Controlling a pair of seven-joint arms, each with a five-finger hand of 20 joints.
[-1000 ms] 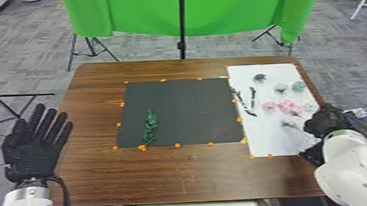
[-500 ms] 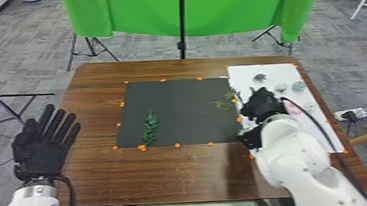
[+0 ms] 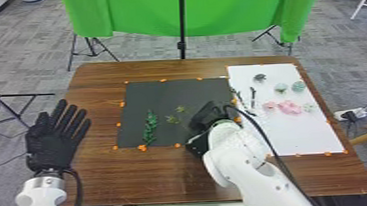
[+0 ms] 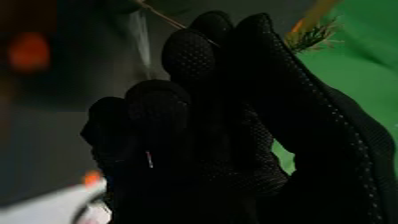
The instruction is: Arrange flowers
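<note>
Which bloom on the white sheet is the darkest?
The grey bloom near the far left corner of the white sheet; the pink blooms and pale green blooms are lighter.

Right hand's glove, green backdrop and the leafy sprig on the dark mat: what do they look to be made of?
The right hand's glove looks like matt black fabric, with a stitched seam and dotted texture. The backdrop appears to be dull-finished cloth, hanging in soft folds. The leafy sprig has small green leaves; whether real or plastic, I can't tell.
</note>
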